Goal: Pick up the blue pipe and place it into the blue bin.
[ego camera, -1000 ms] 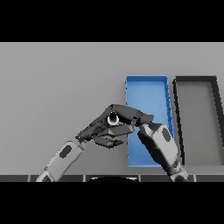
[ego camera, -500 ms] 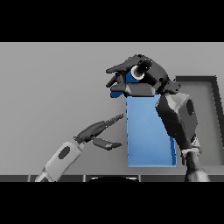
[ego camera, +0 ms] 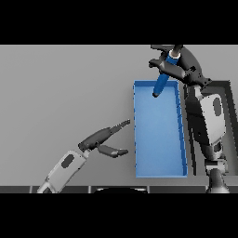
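The blue pipe (ego camera: 163,79) hangs tilted in the air, its lower end over the far end of the blue bin (ego camera: 139,139). My right hand (ego camera: 182,65) is shut on the pipe's upper end, raised above the bin's far right corner. The bin is a long open tray lying lengthwise right of centre on the grey table. My left hand (ego camera: 101,139) rests low over the table just left of the bin, fingers straight and thumb spread, holding nothing.
A dark grey bin (ego camera: 232,116) lies beside the blue one on its right, partly hidden by my right forearm (ego camera: 208,121). Bare grey table (ego camera: 65,93) stretches to the left and far side.
My right hand has lifted further and moved right with the pipe, which now points down into the bin's far end. The left hand has stayed in place.
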